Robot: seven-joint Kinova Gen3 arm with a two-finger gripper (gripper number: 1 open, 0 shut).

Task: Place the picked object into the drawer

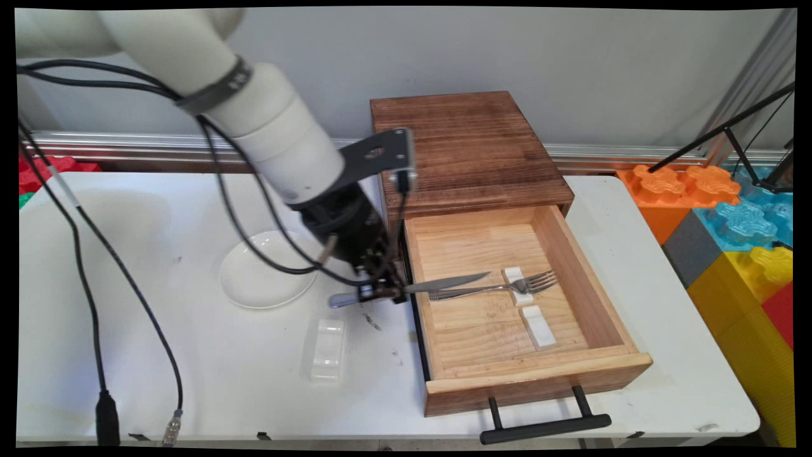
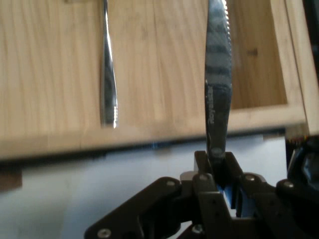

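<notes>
Where the hand (image 2: 219,167) clamps the knife (image 1: 438,284), both views show it.

White tabletop (image 1: 190,381) set against a plain grey wall (image 1: 571,63). Aluminium rail (image 1: 127,141) runs along the wall base. Large coloured interlocking blocks (image 1: 742,235) stand at 3 o'clock of the tabletop.
</notes>
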